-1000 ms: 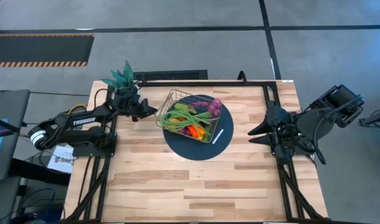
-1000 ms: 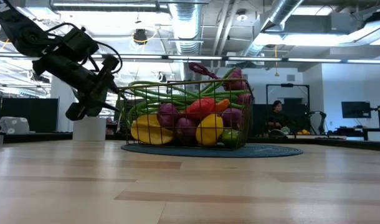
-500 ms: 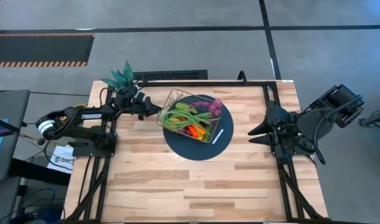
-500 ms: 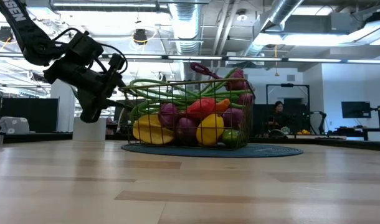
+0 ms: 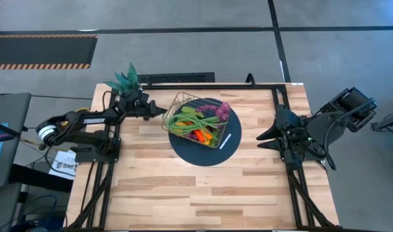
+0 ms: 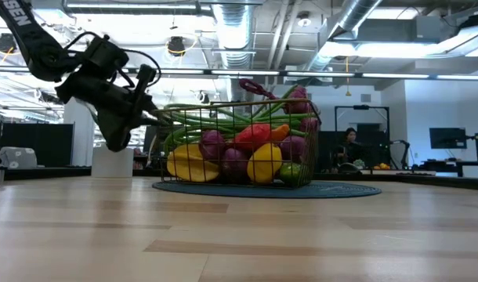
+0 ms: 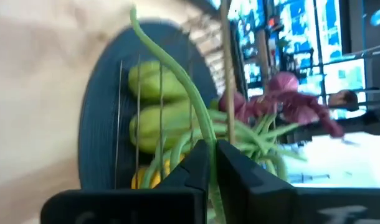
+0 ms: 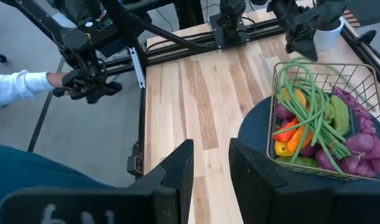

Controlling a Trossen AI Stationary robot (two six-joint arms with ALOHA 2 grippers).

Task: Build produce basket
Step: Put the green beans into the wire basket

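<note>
Pinching a green bean (image 7: 177,93), left gripper (image 7: 212,162) meets basket (image 5: 177,103).

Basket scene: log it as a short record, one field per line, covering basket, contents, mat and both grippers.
basket: wire basket sitting on the dark blue mat, centre of the table
contents: long green beans, purple onions, yellow peppers, orange pepper
left gripper: at the basket's left rim, shut on a green bean
right gripper: waiting at the table's right edge, open, empty
</note>
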